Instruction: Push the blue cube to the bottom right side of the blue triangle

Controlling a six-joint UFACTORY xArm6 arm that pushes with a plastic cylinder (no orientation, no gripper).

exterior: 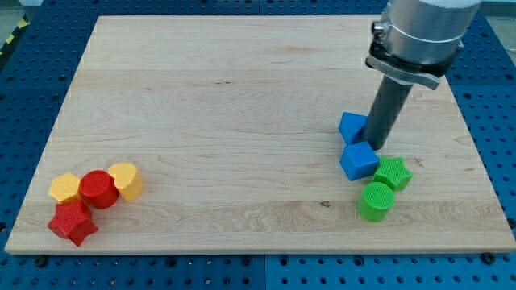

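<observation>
The blue cube lies at the view's right, just below the blue triangle, and the two touch or nearly touch. My tip stands at the cube's upper right edge, right of the triangle, and the dark rod hides part of the triangle's right side. The arm's grey body comes in from the view's top right.
A green star touches the cube's right side; a green cylinder sits just below it. At the view's bottom left lie a yellow block, a red cylinder, a yellow block and a red star.
</observation>
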